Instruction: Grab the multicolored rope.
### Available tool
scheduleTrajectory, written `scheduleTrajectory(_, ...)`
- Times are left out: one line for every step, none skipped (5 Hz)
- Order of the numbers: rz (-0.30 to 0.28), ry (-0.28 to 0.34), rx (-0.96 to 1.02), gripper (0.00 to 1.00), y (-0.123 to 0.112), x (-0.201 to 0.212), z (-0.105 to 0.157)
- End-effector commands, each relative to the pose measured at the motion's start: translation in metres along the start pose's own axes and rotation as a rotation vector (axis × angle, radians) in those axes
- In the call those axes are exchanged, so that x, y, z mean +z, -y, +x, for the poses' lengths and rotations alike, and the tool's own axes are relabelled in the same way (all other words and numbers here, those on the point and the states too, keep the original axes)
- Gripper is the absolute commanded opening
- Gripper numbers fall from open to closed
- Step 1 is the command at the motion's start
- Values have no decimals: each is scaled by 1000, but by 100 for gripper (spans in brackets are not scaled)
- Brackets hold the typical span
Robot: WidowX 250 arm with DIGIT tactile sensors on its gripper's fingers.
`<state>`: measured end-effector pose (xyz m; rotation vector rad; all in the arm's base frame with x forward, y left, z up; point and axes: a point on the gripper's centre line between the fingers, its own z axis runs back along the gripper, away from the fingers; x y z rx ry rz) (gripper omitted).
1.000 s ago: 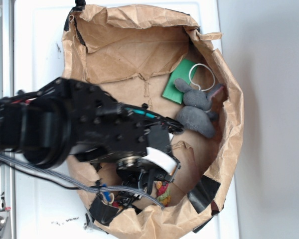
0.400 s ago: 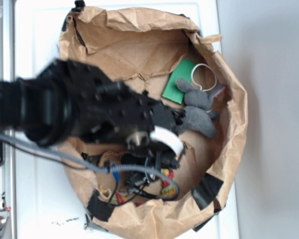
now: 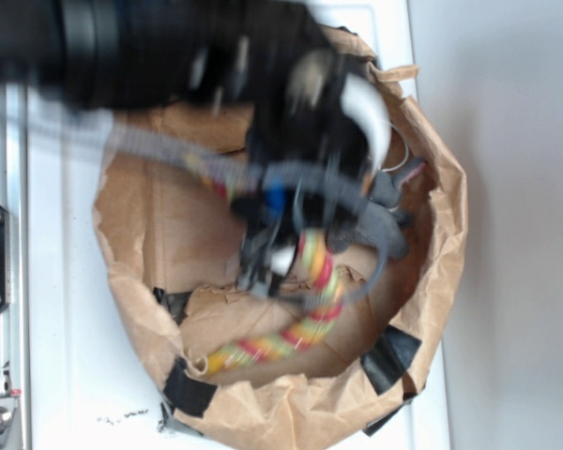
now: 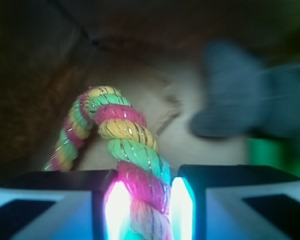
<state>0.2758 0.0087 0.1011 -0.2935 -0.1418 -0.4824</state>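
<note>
Reached in from the upper left, black arm [image 3: 141,47] blurred across the top of the exterior view. Wrist bent downward, claw [image 3: 286,258] pointed toward the lower part of the frame. Seen from the wrist camera: claw [image 4: 142,200] with two fingers [image 4: 107,200] pressed in from either side, clamped on the multicolored rope [image 4: 125,150] between them.

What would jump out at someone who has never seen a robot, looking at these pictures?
First, the multicolored rope: in the wrist view its red, yellow and green twists fill the centre, pinched between the two fingers of the gripper. In the exterior view it dangles from the blurred black arm into a crumpled brown paper bag. A grey plush toy lies at the bag's right.
</note>
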Motion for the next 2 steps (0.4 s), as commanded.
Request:
scheduleTrajectory(15, 48, -35, 0, 13, 94, -8)
scheduleTrajectory(47, 114, -96, 0, 27, 102, -26)
